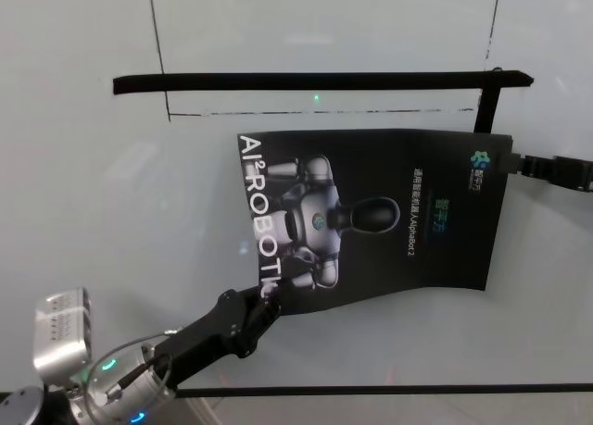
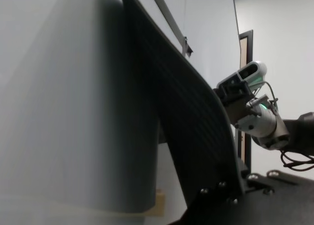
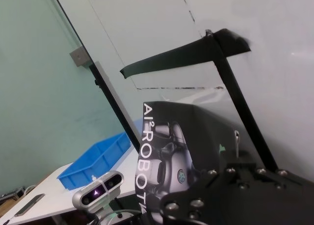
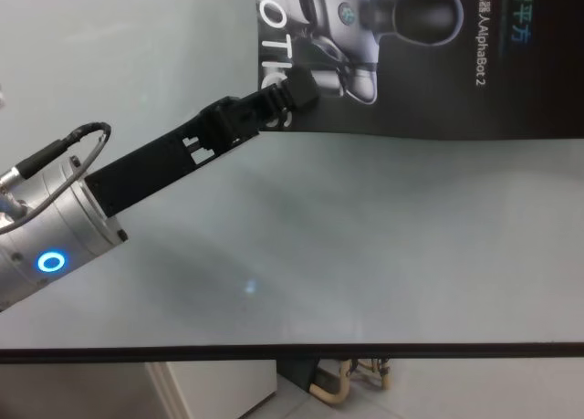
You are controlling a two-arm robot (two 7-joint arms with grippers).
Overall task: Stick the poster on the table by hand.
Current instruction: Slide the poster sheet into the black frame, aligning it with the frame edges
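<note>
The black poster (image 1: 389,212) with the silver-grey robot and white "ROBOTIC" letters lies over the pale table (image 1: 93,212), turned sideways. Its near edge is slightly raised and casts a shadow. My left gripper (image 1: 264,300) is shut on the poster's near left corner, which the chest view shows at the fingertips (image 4: 297,89). At the far right corner my right gripper (image 1: 517,162) is shut on the poster's edge. In the left wrist view the poster (image 2: 186,117) curves up away from the gripper. The right wrist view shows the printed face of the poster (image 3: 167,156).
A long black strip (image 1: 315,81) runs across the table behind the poster, and a shorter strip (image 1: 486,106) comes down from its right end. A dashed line (image 1: 324,113) marks the tabletop. A blue bin (image 3: 95,159) stands on a separate table off to the side. The table's dark front edge (image 4: 292,350) is close.
</note>
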